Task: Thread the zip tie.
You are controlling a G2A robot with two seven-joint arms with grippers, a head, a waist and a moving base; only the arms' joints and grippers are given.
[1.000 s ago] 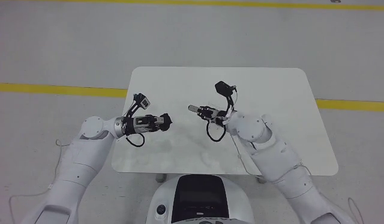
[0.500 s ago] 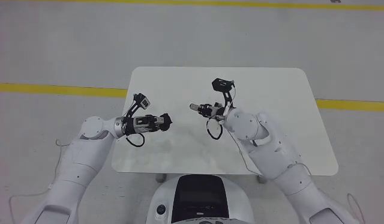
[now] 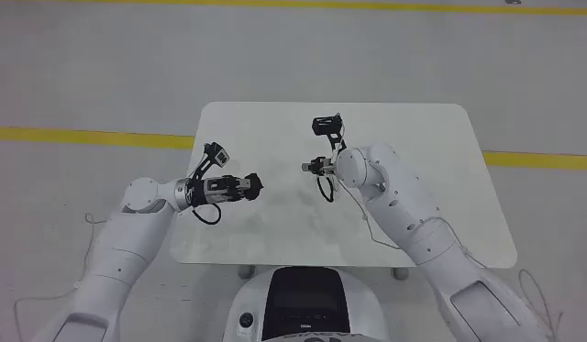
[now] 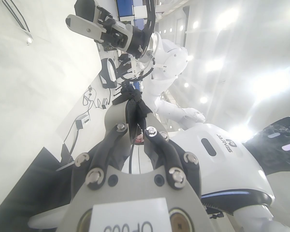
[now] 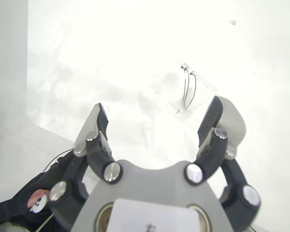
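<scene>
Black zip ties [image 5: 188,88], likely light, springy and slippery, lie in a clear sleeve [image 5: 204,84] on the tabletop [image 3: 431,140] below the right claw [image 5: 158,103], spread wide. Best pinched mid-strap. The left claw [image 4: 135,107] is pressed together.

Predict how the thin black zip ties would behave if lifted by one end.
Probably springy-floppy: the thin black plastic zip ties lie gently curved. Likely light, being so slender. May slide, resting on or in clear glossy film.

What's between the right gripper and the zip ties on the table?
Only bare table, in the right wrist view; the zip ties lie beyond the open right gripper.
</scene>
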